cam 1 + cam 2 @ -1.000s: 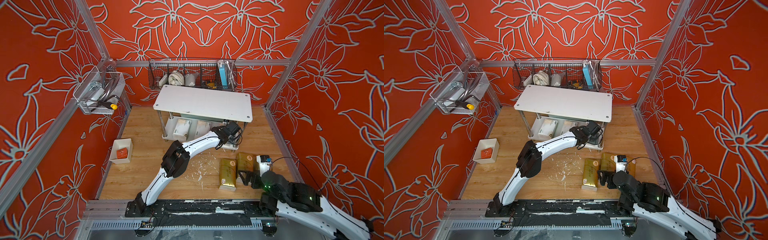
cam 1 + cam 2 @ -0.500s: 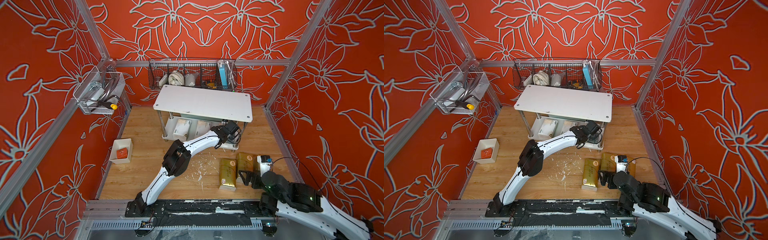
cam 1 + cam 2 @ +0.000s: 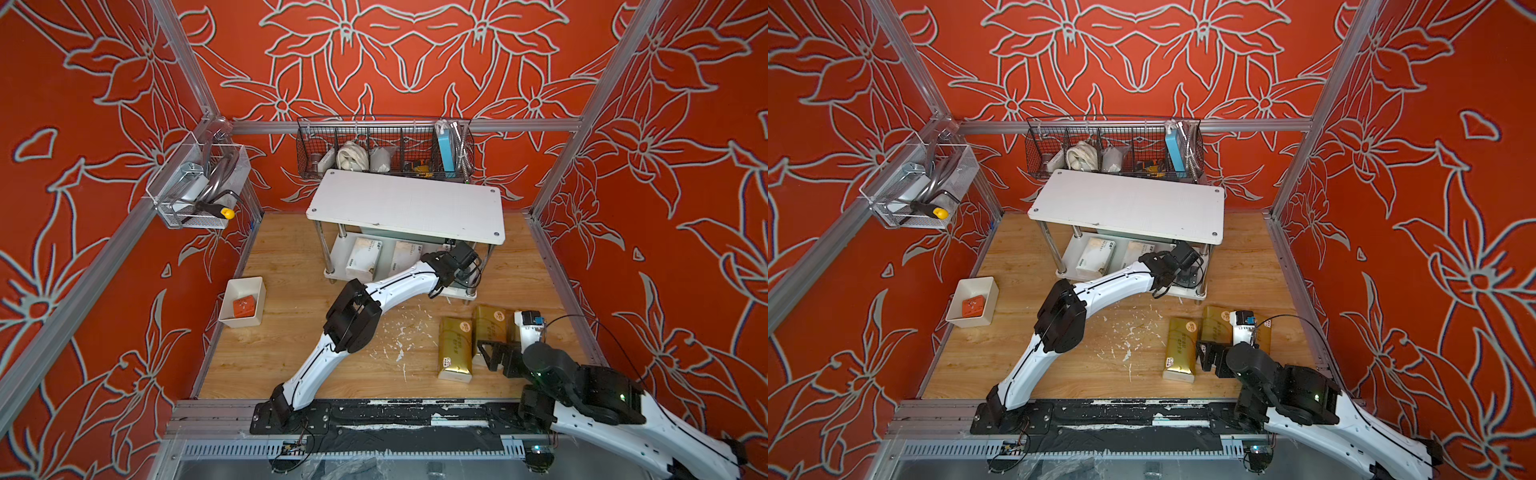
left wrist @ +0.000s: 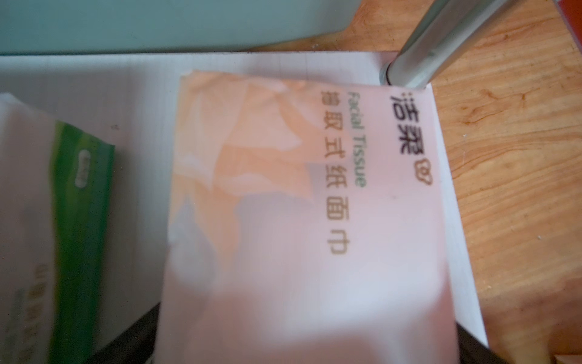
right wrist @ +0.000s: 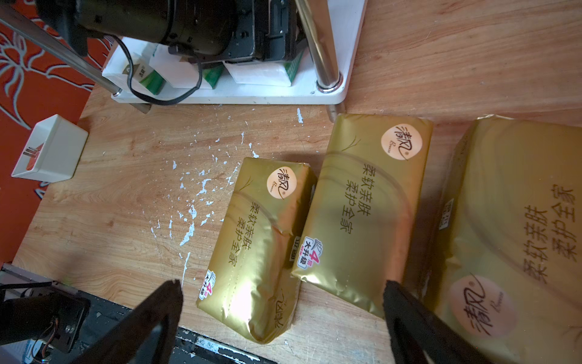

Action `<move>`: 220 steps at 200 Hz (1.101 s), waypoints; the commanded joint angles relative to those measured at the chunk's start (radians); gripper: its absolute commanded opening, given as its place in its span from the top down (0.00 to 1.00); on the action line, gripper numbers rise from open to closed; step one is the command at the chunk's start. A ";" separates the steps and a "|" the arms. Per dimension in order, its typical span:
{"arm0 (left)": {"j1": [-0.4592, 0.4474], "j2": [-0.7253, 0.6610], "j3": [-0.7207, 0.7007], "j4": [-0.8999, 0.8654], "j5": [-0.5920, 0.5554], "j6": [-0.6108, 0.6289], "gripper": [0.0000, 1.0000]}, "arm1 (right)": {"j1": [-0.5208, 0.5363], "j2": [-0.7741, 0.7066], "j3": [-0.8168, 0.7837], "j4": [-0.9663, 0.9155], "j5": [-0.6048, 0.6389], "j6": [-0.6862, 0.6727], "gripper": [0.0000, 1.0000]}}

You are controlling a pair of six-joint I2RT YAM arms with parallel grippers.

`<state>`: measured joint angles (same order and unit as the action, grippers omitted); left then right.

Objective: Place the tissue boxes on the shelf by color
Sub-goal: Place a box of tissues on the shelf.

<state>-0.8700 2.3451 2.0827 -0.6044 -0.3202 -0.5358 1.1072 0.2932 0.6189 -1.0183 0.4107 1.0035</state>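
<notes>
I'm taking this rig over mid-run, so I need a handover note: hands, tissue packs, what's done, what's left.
The left hand is open inside the shelf, at its lower tier, jaws either side of a white pack lying there.
The right hand is open above the gold packs on the table.
Done: all three white packs sit on the lower tier.
Left: three gold packs, likely for the bare top tier.

Both top views look down from high over the near edge toward the back, almost one picture, sharing shelf and floor. The left wrist view hangs close over a white pack. The right wrist view, farther off, slants down on gold packs — also in both top views.
</notes>
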 commanded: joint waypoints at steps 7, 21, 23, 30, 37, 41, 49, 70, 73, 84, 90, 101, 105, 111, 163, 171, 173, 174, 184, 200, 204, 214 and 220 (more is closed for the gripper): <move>-0.003 -0.068 -0.021 0.014 0.016 0.001 0.01 | 0.003 -0.005 -0.015 -0.025 0.022 0.003 0.01; -0.006 -0.077 -0.022 0.015 0.018 0.006 0.01 | 0.003 -0.005 -0.017 -0.025 0.020 0.003 0.01; -0.006 -0.078 -0.023 0.015 0.018 0.007 0.01 | 0.003 -0.005 -0.016 -0.025 0.020 0.003 0.01; -0.007 -0.082 -0.024 0.016 0.018 0.007 0.01 | 0.003 -0.004 -0.017 -0.024 0.019 0.003 0.01; -0.008 -0.087 -0.026 0.018 0.022 0.007 0.01 | 0.003 -0.005 -0.018 -0.025 0.019 0.003 0.01; -0.009 -0.090 -0.027 0.020 0.024 0.008 0.01 | 0.003 -0.005 -0.019 -0.024 0.019 0.003 0.01; -0.011 -0.095 -0.029 0.021 0.024 0.006 0.01 | 0.003 -0.007 -0.019 -0.024 0.019 0.003 0.01; -0.015 -0.111 -0.044 0.028 0.030 0.000 0.01 | 0.003 -0.006 -0.022 -0.022 0.019 0.004 0.01; -0.016 -0.113 -0.047 0.030 0.031 -0.002 0.01 | 0.003 -0.006 -0.022 -0.022 0.018 0.004 0.01; -0.019 -0.123 -0.061 0.038 0.033 -0.006 0.01 | 0.002 -0.006 -0.022 -0.022 0.019 0.004 0.01; -0.021 -0.128 -0.069 0.041 0.035 -0.010 0.01 | 0.003 -0.005 -0.022 -0.022 0.018 0.004 0.01; -0.024 -0.135 -0.078 0.043 0.038 -0.013 0.01 | 0.003 -0.007 -0.023 -0.020 0.017 0.004 0.01; -0.024 -0.137 -0.082 0.043 0.038 -0.015 0.01 | 0.003 -0.006 -0.023 -0.021 0.017 0.004 0.01; -0.027 -0.141 -0.088 0.044 0.037 -0.016 0.01 | 0.003 -0.008 -0.022 -0.021 0.017 0.004 0.01; -0.035 -0.203 -0.176 0.060 0.024 -0.018 0.01 | 0.002 -0.014 -0.028 -0.019 0.017 0.005 0.01; -0.035 -0.217 -0.197 0.069 0.027 -0.019 0.01 | 0.003 -0.014 -0.030 -0.019 0.016 0.003 0.01; -0.035 -0.222 -0.202 0.072 0.027 -0.019 0.01 | 0.003 -0.014 -0.030 -0.020 0.016 0.003 0.01; -0.035 -0.223 -0.204 0.073 0.027 -0.019 0.01 | 0.003 -0.014 -0.030 -0.019 0.016 0.003 0.01; -0.037 -0.243 -0.230 0.085 0.028 -0.020 0.01 | 0.003 -0.013 -0.032 -0.019 0.016 0.003 0.01; -0.042 -0.266 -0.259 0.101 0.030 -0.013 0.01 | 0.003 -0.008 -0.035 -0.018 0.014 0.001 0.01; -0.044 -0.270 -0.262 0.101 0.031 -0.011 0.01 | 0.003 -0.009 -0.035 -0.019 0.014 0.001 0.01; -0.050 -0.278 -0.266 0.099 0.032 -0.006 0.01 | 0.003 -0.009 -0.037 -0.019 0.013 0.004 0.01; -0.054 -0.284 -0.267 0.095 0.033 -0.004 0.01 | 0.003 -0.009 -0.038 -0.019 0.012 0.003 0.01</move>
<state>-0.9058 2.1201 1.8244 -0.5285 -0.2901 -0.5468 1.1072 0.2916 0.5941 -1.0183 0.4103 1.0035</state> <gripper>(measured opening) 0.986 0.992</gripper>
